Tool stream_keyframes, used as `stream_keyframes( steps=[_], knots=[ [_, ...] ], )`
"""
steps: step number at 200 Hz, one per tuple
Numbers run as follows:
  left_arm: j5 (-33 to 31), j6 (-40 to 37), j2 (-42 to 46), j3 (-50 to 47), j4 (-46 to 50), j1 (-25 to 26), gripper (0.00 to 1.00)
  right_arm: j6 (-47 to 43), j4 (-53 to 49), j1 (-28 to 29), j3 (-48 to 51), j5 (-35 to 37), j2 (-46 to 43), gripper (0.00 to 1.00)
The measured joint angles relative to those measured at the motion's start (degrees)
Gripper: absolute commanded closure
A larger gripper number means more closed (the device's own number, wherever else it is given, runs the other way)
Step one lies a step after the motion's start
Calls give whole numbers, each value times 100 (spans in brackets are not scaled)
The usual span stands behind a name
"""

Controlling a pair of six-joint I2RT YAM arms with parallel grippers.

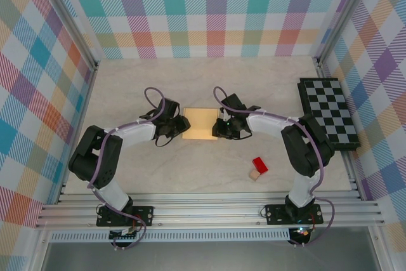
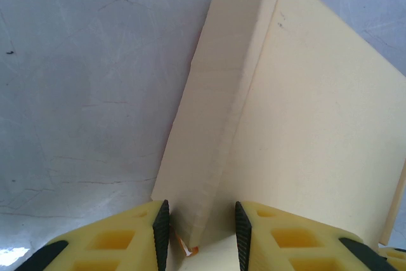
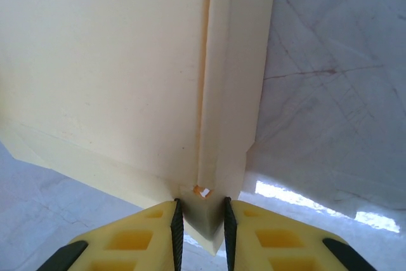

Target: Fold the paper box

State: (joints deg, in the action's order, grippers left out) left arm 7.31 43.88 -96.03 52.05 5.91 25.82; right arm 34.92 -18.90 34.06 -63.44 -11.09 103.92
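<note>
Pale-yellow paper box [image 1: 200, 123] lies flat, near-square, its side edges hidden under left fingers [image 2: 114, 244] and right fingers [image 3: 273, 240], each part open around a fold.

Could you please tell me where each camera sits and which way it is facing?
Top external: above and behind the arms, looking down on the table; both arms show, left hand and right hand flanking the paper box.
Left wrist: on the left wrist, facing along its yellow fingers at a side wall of the paper box.
Right wrist: on the right wrist, facing along its fingers at the opposite wall.
Shared: all three see the paper box.
</note>
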Motion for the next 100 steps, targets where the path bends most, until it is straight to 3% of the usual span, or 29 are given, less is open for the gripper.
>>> stream_keyframes(
  steps=[100],
  knots=[
    [-55,-68,-267,308,42,0,67,-293,181,-168,57,258,31,79]
  ],
)
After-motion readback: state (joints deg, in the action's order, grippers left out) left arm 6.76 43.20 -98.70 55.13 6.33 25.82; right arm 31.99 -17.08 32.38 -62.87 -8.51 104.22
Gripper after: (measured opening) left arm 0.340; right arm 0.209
